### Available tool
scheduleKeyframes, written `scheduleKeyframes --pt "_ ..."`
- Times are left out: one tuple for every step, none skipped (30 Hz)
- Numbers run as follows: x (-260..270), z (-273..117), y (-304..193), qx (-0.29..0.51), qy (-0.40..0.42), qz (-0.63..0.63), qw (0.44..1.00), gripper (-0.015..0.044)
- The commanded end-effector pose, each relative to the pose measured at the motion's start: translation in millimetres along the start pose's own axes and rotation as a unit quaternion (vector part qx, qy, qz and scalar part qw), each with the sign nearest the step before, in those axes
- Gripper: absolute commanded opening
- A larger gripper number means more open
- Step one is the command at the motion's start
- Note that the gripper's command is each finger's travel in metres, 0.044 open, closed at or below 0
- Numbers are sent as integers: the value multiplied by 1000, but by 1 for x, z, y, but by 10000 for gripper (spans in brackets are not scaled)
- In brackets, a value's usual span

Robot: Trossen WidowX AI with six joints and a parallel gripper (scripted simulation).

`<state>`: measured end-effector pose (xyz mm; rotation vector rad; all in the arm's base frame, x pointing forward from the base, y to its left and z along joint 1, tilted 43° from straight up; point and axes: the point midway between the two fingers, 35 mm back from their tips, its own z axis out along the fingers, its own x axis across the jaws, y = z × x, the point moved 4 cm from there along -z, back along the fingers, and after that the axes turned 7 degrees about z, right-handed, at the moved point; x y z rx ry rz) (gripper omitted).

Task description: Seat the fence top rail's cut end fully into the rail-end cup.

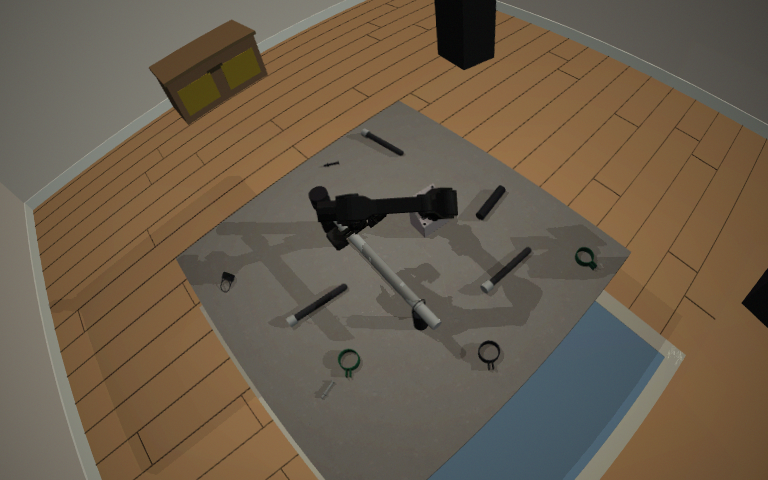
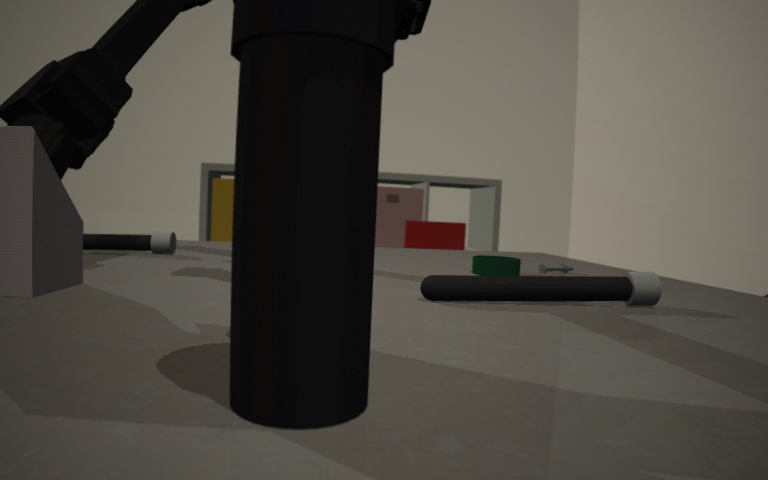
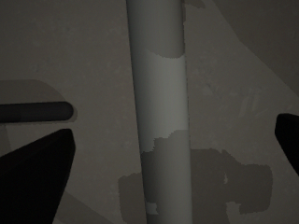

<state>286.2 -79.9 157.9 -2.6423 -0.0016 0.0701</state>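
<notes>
The long pale rail (image 1: 390, 272) (image 3: 163, 89) runs diagonally, with its near part through the loop cap (image 1: 413, 311). Its far end goes under the arm. The big dark post (image 1: 318, 195) (image 2: 303, 226) stands upright by that end, with a wider dark collar (image 2: 311, 25) at its top. The rail-end cup and cut end are hidden by the arm and post, so their fit cannot be told. My gripper (image 1: 356, 229) (image 3: 176, 131) is open and empty. Its fingertips stand wide to either side of the rail, with gaps on both sides, and the rail lies beyond them in the wrist view.
Capped dark rods (image 1: 318, 304) (image 1: 508, 268) lie on either side of the rail. A short dark rod (image 1: 490, 202) lies near the arm's pale base (image 1: 433, 227) (image 2: 15, 215). A green ring (image 1: 339, 359) and a black ring (image 1: 479, 352) lie nearer the front.
</notes>
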Motion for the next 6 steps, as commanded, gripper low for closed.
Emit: scheduleKeyframes --pt "0 0 0 -3 -1 -1 1000 440" --pt "0 0 0 -3 -1 -1 1000 440" --pt "0 0 0 -3 -1 -1 1000 440" --pt "0 0 0 -3 -1 -1 1000 440" --pt "0 0 0 -3 -1 -1 1000 440" --pt "0 0 0 -3 -1 -1 1000 440"
